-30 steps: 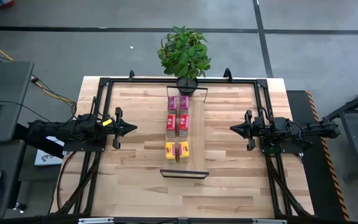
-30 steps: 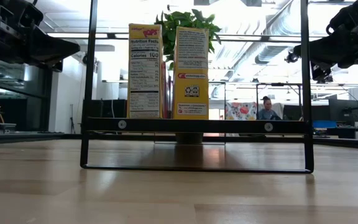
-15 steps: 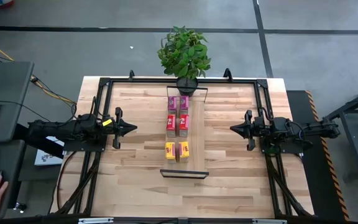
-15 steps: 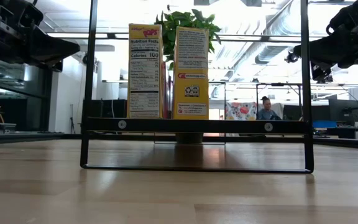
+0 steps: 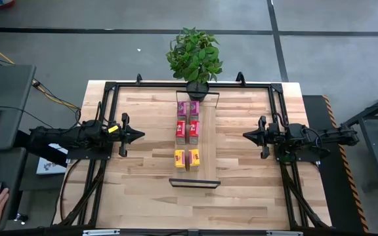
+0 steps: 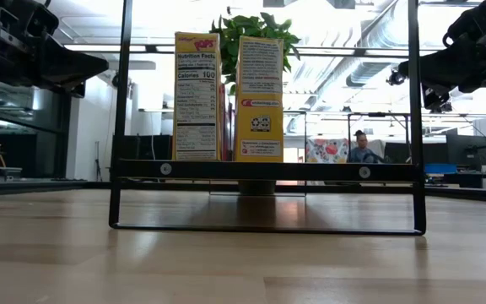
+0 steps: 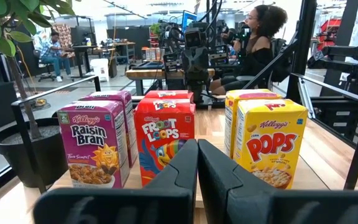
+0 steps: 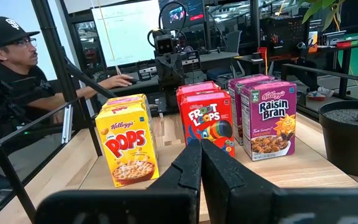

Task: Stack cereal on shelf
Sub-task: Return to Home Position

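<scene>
All six cereal boxes (image 5: 193, 130) stand paired on the shelf (image 5: 207, 160) — stacking looks done. They sit straight ahead of the left gripper (image 5: 139, 136) and right gripper (image 5: 246, 136), whose fingers are closed, empty and well clear of them.

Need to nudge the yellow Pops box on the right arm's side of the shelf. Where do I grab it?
Take the yellow Pops box near its top, with the right gripper coming from above, probably across its thin depth: it stands upright, and the low view shows a gap to its twin for the inner finger.
</scene>
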